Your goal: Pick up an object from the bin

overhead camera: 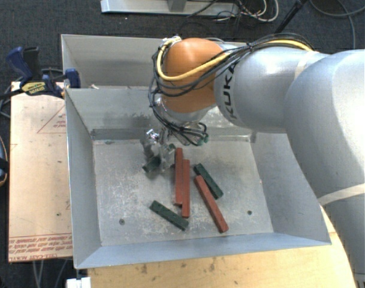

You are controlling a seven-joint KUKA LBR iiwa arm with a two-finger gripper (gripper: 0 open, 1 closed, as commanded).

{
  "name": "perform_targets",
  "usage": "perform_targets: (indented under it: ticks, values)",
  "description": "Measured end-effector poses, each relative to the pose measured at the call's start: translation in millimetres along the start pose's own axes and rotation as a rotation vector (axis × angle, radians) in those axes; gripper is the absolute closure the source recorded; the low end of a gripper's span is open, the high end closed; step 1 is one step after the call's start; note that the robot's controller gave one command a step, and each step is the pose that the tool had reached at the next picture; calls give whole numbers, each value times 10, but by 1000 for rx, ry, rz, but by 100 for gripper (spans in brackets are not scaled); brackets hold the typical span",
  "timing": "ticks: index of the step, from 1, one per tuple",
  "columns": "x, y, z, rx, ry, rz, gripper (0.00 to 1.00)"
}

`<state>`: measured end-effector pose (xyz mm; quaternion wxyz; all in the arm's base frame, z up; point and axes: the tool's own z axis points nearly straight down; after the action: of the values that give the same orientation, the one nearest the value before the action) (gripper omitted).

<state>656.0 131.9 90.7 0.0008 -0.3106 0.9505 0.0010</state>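
- Presently, gripper [153,159]: low, just left of the top end of the red-brown bar [181,183]; clenched or released, cannot tell.
- bin [116,191]: floor open left of that bar.

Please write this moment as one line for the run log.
end effector: low in bin, left of middle red-brown stick | grasp: cannot tell | nearby: slanted red-brown stick, right green bar, front green bar

Bright, even light from above. Glare on arm [272,95] shell and bin [110,59] back wall; soft shadow under the arm.
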Motion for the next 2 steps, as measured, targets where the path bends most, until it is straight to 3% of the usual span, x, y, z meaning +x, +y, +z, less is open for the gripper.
perform_targets:
  ticks: [1, 2]
  values:
    - [16, 15, -247, -3, 8, 0, 100]
    - [-1, 10, -481, -1, 2, 1, 100]
